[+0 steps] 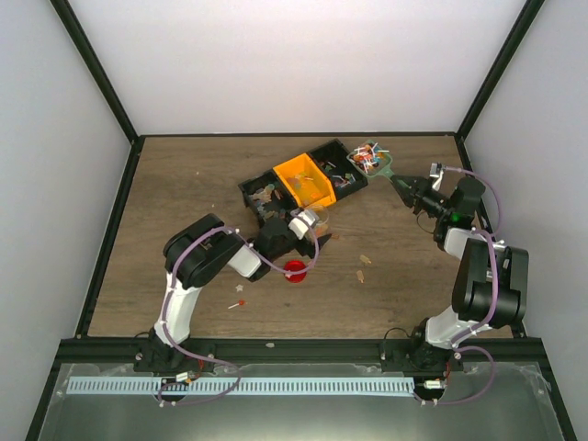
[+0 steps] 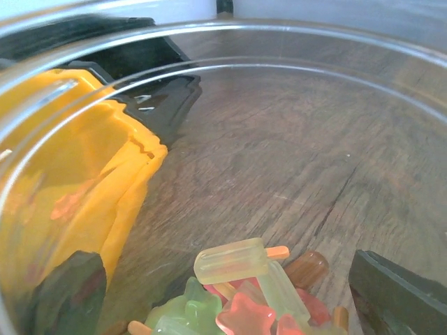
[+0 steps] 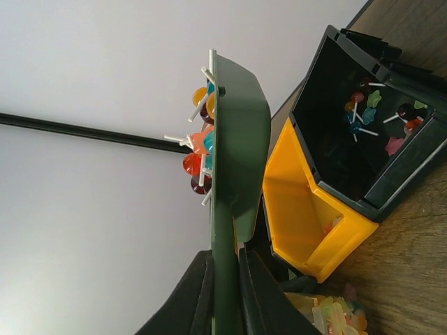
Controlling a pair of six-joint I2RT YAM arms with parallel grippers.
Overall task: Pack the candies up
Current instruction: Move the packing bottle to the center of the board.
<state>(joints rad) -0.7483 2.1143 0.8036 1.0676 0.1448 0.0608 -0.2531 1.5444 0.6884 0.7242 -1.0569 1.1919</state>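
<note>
**Inventory of the table (image 1: 404, 285), brown wood grain, one**

1. Plastic bins, three, set touching in one slanted row near the middle of the table: left black bin (image 1: 260, 195), orange-yellow bin (image 1: 303, 179), right black bin (image 3: 342, 118).
2. Clear round jar (image 2: 279, 139), one. It is placed just near of the bin row, between the fingers of the left gripper (image 1: 296, 231).
3. Round red lid (image 1: 294, 271), one. It is laid flat on the table beside the jar and is not fitted.
4. Dark green plastic scoop (image 3: 237, 139), one. It is raised off the table just beyond the far end of the right black bin.
5. Small multicoloured candies (image 3: 199, 150), in four lots:
   - On the scoop: at least five round sweets on white sticks, heaped in one pile.
   - In the right black bin: roughly eight are seen.
   - In the jar: about eight star and bar shapes, in green, pink, pale yellow and brown, gathered at the bottom.
   - Loose on the table: at least four, scattered around the lid.
6. Left gripper, one. Its jaws are spread wide on either side of the jar. Whether the glass is pressed cannot be told.
7. Right gripper (image 3: 223, 265), one. It is clamped narrowly on the scoop's handle.
</note>
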